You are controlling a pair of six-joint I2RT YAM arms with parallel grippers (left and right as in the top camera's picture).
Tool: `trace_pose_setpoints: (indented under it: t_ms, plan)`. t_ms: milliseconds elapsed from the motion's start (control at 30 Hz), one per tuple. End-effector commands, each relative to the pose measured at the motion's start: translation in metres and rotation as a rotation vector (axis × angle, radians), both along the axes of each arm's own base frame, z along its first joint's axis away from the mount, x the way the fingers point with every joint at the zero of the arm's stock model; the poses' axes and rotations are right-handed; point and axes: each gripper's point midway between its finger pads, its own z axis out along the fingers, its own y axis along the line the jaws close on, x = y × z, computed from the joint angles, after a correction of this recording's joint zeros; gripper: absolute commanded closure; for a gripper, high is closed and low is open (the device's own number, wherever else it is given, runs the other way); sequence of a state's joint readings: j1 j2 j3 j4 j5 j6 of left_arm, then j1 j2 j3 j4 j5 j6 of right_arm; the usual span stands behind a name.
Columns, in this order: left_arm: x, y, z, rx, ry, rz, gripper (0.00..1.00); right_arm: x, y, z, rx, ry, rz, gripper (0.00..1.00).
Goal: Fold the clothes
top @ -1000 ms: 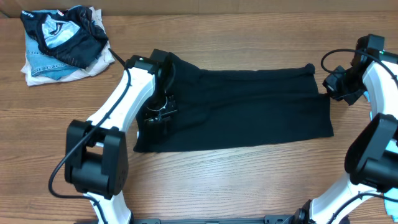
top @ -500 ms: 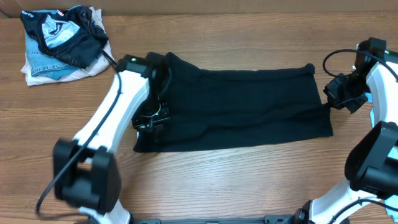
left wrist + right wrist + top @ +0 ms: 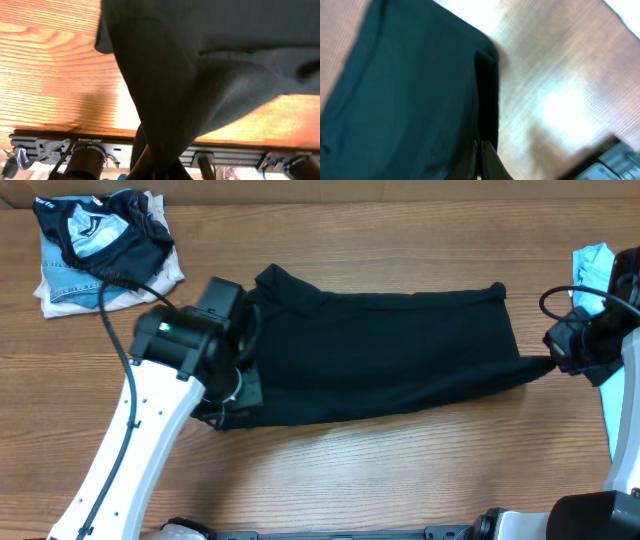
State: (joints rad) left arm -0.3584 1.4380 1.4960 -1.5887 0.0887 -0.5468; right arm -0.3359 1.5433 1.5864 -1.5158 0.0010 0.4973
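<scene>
The black T-shirt (image 3: 390, 355) of the clothes lies as a long folded band across the middle of the table (image 3: 400, 470). My left gripper (image 3: 228, 402) is shut on its lower left corner, mostly hidden under the arm. In the left wrist view the black fabric (image 3: 165, 75) rises in a bunched fold out of the shut left gripper (image 3: 155, 172). My right gripper (image 3: 556, 358) is shut on the lower right corner and draws it out into a point. In the right wrist view the closed right gripper (image 3: 481, 155) pinches the shirt's edge (image 3: 410, 90).
A pile of other clothes (image 3: 100, 245), black-and-pale-blue patterned over denim and white, sits at the back left corner. A light blue cloth (image 3: 595, 265) lies at the far right edge behind my right arm. Bare wood runs along the front of the table.
Both arms have risen and drawn apart. The right gripper moved right and nearer, stretching the shirt's corner taut. The left arm lifted towards the camera with the left corner.
</scene>
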Motion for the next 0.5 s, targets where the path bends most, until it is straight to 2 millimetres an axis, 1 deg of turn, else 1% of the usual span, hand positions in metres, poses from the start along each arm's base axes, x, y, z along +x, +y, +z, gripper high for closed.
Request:
trace_pose_setpoints:
  t_ms: [0, 100, 200, 333, 467]
  plan:
    - [-0.013, -0.011, -0.006, 0.02, 0.025, -0.034, 0.96, -0.009, -0.008, 0.004, -0.047, 0.035, -0.016, 0.96]
    - [-0.027, -0.019, -0.017, 0.043, 0.066, -0.05, 0.96, -0.019, -0.012, 0.001, -0.071, 0.076, -0.056, 0.96]
    - [-0.038, -0.022, -0.028, 0.077, 0.099, -0.055, 0.96, -0.031, -0.014, -0.002, -0.091, 0.121, -0.084, 0.96]
    - [-0.048, -0.019, -0.038, 0.115, 0.133, -0.043, 0.96, -0.043, -0.015, -0.001, -0.112, 0.132, -0.101, 0.96]
    - [-0.055, -0.013, -0.043, 0.144, 0.158, -0.031, 0.96, -0.058, -0.016, 0.005, -0.124, 0.113, -0.126, 0.96]
